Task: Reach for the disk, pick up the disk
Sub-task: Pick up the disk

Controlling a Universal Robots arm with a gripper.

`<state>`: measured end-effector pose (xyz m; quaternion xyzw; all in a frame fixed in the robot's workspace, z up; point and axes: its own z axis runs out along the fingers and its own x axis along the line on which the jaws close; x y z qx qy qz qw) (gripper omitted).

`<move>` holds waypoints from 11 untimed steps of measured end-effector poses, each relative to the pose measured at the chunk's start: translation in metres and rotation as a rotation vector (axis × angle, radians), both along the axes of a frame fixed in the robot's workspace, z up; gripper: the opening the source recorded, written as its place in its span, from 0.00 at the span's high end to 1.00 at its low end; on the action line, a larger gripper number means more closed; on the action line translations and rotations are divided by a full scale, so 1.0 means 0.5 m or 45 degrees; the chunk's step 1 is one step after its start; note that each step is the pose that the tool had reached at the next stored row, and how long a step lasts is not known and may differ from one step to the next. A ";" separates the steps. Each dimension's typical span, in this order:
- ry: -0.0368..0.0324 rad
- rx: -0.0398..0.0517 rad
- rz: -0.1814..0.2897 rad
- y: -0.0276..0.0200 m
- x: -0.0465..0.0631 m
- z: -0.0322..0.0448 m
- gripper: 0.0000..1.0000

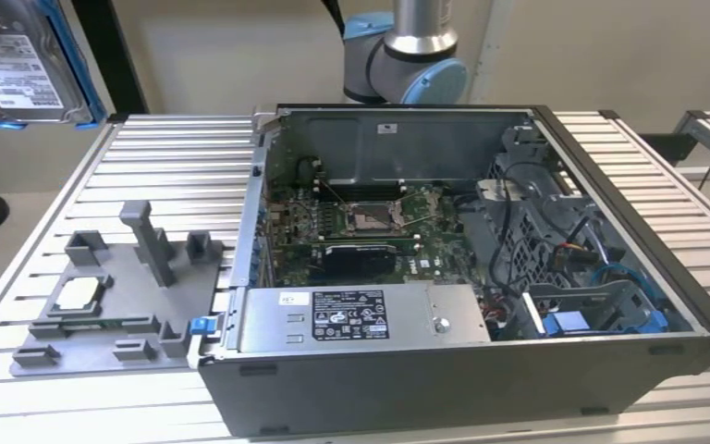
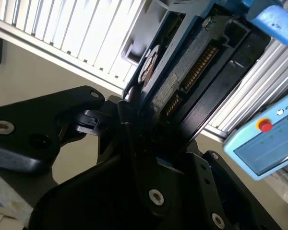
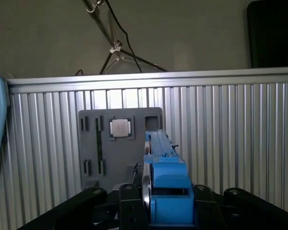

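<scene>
The gripper (image 3: 165, 203) is clamped on the disk (image 3: 164, 163), which stands edge-on between the jaws, lifted off the table (image 3: 230, 143). Past the jaws, the disk partly hides a grey fixture (image 3: 129, 158) carrying a chip (image 3: 120, 128). The open case (image 1: 454, 388) stands well apart from the disk.

On your ribbed aluminium table (image 1: 170, 157) stands an open computer case (image 1: 454, 388). Its motherboard (image 1: 368, 222) is exposed, and a grey power supply (image 1: 355, 319) runs along the near wall. Just beside the case, on the exterior view's left, you'll find a grey fixture plate (image 1: 121, 305) with a small square silver chip (image 3: 120, 128) resting on it. In the second wrist view you can see a light-blue pendant (image 2: 266, 143) with a red button.
</scene>
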<state>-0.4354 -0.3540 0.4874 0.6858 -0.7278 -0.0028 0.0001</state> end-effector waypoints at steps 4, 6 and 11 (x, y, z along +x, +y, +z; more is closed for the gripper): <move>-0.0001 0.000 0.000 0.0001 0.012 0.000 1.00; 0.0000 0.000 0.000 0.0000 0.020 0.000 1.00; 0.0000 0.000 0.000 0.0001 0.044 0.000 1.00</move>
